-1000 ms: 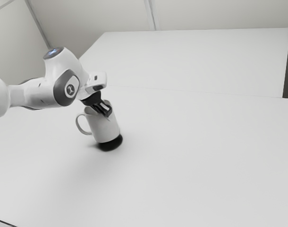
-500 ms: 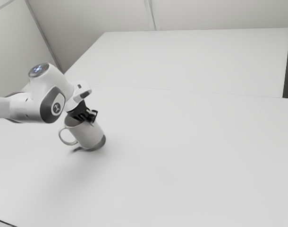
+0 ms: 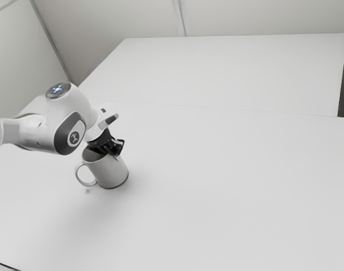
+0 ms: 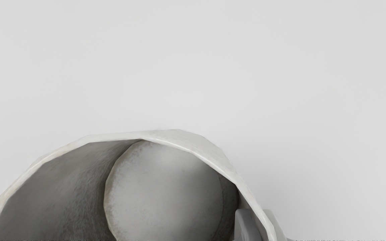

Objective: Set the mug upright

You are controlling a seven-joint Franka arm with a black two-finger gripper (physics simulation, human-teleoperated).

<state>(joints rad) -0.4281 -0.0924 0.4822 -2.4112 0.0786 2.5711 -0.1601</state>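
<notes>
In the exterior view my gripper reaches down over the mouth of the white mug, at the rim side away from the handle. The mug's mouth faces up with a slight lean toward the exterior view's left, and its base is at or very near the tabletop. In the wrist view the gripper has one finger inside the mug and the other outside, with the wall pinched between them. The mug's inner floor can be seen; its handle is hidden there.
The white table extends widely around the mug. Behind it is another white flat surface, with pale walls beyond. A thin dark edge crosses the exterior view's lower left corner.
Held by my gripper, the mug has moved toward the exterior view's left, then slightly back, and come down. It leans less than half a second ago, and the dark shadow under its base has gone.
</notes>
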